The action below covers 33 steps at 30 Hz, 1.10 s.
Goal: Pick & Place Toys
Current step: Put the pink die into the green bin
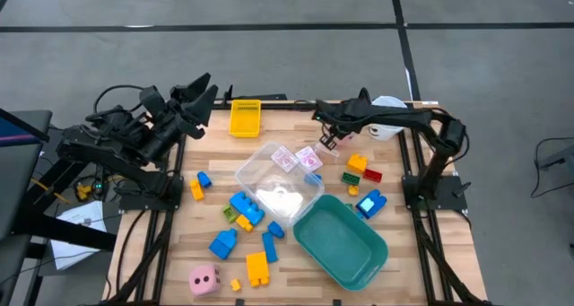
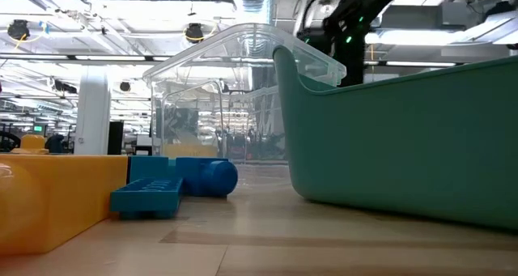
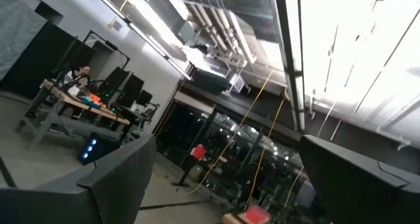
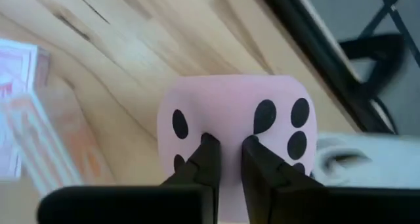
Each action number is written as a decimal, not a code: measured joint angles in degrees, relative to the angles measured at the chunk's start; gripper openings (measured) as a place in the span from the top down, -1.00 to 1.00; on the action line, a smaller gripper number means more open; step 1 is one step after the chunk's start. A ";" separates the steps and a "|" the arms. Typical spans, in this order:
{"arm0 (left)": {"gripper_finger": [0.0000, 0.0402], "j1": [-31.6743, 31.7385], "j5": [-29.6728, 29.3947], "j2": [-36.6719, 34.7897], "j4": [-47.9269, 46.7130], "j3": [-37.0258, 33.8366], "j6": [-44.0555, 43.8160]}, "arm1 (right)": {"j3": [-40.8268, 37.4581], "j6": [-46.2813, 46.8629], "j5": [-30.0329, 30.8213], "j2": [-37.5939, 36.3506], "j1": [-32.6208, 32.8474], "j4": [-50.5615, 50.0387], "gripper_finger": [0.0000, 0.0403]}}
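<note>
My right gripper (image 1: 327, 142) is over the far middle of the table, shut on a pink dark-dotted die (image 4: 230, 119), which fills the right wrist view. Pink-white cards (image 1: 296, 156) lie beside it on the clear container and also show in the right wrist view (image 4: 26, 112). The second pink die (image 1: 204, 279) sits on the table near the near left edge. Blue (image 1: 242, 207), orange (image 1: 257, 268), yellow (image 1: 357, 162) and red and green (image 1: 368, 174) bricks lie on the table. My left gripper (image 1: 204, 89) is open and empty, raised beyond the far left corner. My right gripper meets the die at the edge between two dotted faces (image 4: 227, 129). Its two fingertips (image 4: 209, 145) stand close together with a thin strip of pink between them. The fingers slant down from the table's right. The die is clear of the table.
A clear plastic container (image 1: 278, 176) lies mid-table, and a teal tub (image 1: 341, 243) stands near right of it. A yellow tray (image 1: 245, 118) is at the far edge and a white cup (image 1: 387, 118) at the far right. In the low view, the tub (image 2: 405, 138) and blue bricks (image 2: 178, 183) are close.
</note>
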 joint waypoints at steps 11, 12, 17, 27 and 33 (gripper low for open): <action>-0.86 0.00 -0.02 -0.02 -0.66 0.00 0.02 | 0.31 17.95 -15.19 -23.82 10.37 -14.33 0.98; -0.86 0.00 -0.02 -0.03 -0.64 0.00 0.02 | 0.31 21.39 -17.16 -26.53 12.74 -14.60 0.99; -0.86 -0.56 -0.11 -0.91 -1.76 0.00 -0.22 | 0.38 43.53 -19.26 -36.96 27.07 -13.01 0.99; -0.86 -4.58 -0.08 -2.49 -3.96 0.00 -0.40 | 0.42 66.45 -10.43 -29.45 51.33 -3.57 0.99; -0.86 -7.40 -0.11 -2.75 -4.12 0.00 -0.40 | 0.42 74.25 -10.53 -24.39 60.77 -0.81 0.99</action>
